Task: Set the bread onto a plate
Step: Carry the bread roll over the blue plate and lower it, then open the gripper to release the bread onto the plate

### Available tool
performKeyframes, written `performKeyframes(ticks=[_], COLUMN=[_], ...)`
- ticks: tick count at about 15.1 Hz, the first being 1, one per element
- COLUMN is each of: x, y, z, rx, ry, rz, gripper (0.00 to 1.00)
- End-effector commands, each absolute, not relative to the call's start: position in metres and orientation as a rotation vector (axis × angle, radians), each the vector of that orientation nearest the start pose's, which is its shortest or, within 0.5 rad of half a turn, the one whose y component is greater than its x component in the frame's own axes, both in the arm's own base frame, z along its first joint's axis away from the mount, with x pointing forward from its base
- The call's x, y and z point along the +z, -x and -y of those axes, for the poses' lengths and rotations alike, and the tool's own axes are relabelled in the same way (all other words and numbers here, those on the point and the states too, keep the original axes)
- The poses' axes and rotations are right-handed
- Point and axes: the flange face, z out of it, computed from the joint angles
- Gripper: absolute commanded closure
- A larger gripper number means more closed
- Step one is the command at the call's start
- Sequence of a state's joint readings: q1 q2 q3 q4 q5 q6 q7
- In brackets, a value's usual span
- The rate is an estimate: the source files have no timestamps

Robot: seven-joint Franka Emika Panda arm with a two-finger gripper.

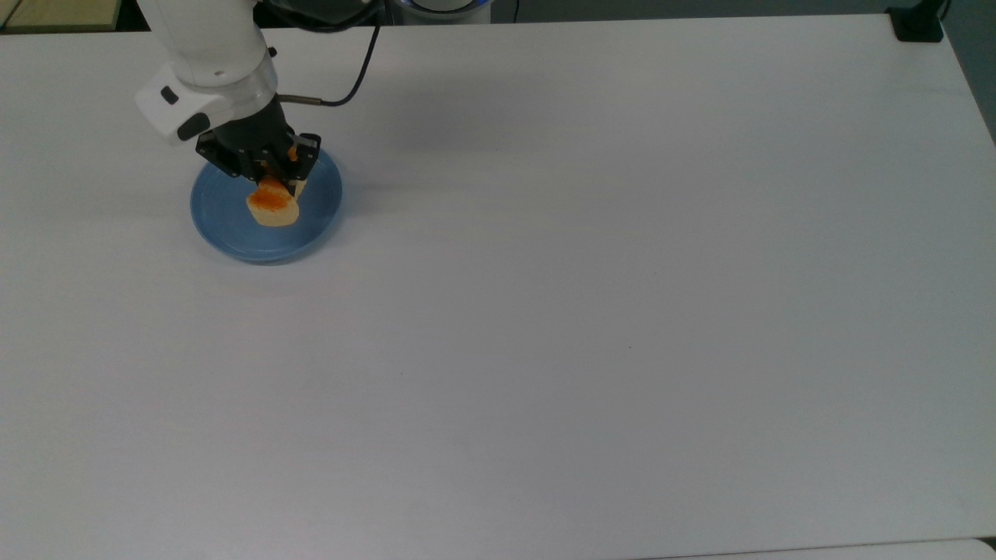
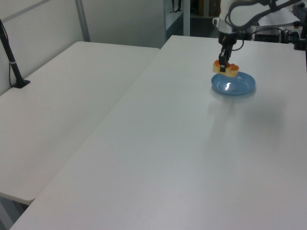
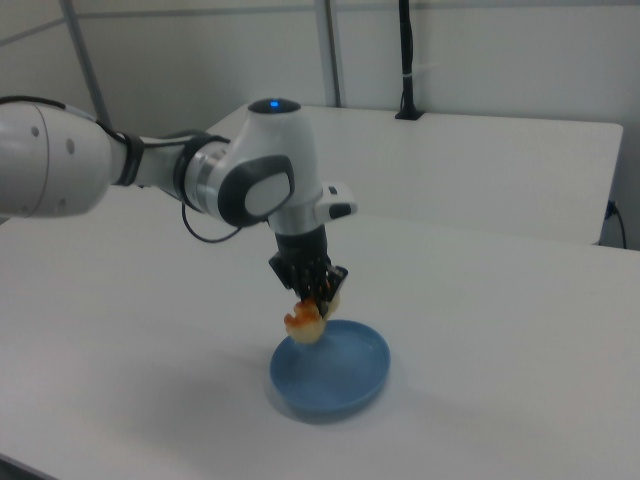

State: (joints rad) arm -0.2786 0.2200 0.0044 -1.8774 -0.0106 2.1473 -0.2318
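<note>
Hand (image 1: pixel 274 173) is pinched on the bread (image 1: pixel 273 206), fingers clamped across its middle, pointing down w/ a slight tilt. Bread hangs over the plate (image 1: pixel 226 233); in the right view (image 3: pixel 306 322) it's clearly lifted, not touching the plate's floor, one end drooping lower than the other. Orange-brown top faces up, pale sides below. In the top view it sits over the plate's middle, a bit toward the top view's right. In the left view the bread (image 2: pixel 226 69) hangs just above the plate's far rim (image 2: pixel 242 91), hand (image 2: pixel 224 61) straight above it. Plate is round, light blue, raised rim, flat on the white counter (image 1: pixel 591 311), near the far-left corner in the top view. White arm (image 3: pixel 150 175) reaches in from the right view's left, a black cable (image 1: pixel 354 78) looping off the wrist. A second white counter (image 2: pixel 62 115) stands beside, on the left view's left, w/ a black post (image 2: pixel 12 62) at its edge.
</note>
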Motion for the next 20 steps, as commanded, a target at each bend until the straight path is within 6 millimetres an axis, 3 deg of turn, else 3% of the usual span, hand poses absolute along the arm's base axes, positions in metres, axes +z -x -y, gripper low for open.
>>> performKeyframes(ticks=[1, 3, 6, 7, 8, 9, 10, 12, 17, 20], x=[0.376, 0.372, 0.359, 0.359, 0.358, 0.355, 0.353, 0.352, 0.352, 0.388], y=[-0.576, -0.570, -0.562, -0.562, -0.561, -0.559, -0.558, -0.558, -0.559, -0.558], z=[0.193, 0.211, 0.217, 0.217, 0.217, 0.217, 0.217, 0.216, 0.216, 0.216], rx=[-0.089, -0.099, -0.091, -0.090, -0.085, -0.070, -0.060, -0.058, -0.053, -0.109], ry=[3.177, 3.184, 3.196, 3.198, 3.203, 3.209, 3.212, 3.213, 3.212, 3.206], rz=[-0.141, -0.176, -0.142, -0.139, -0.133, -0.123, -0.116, -0.115, -0.127, -0.188], gripper=[0.73, 0.73, 0.73, 0.66, 0.50, 0.47, 0.33, 0.15, 0.00, 0.00])
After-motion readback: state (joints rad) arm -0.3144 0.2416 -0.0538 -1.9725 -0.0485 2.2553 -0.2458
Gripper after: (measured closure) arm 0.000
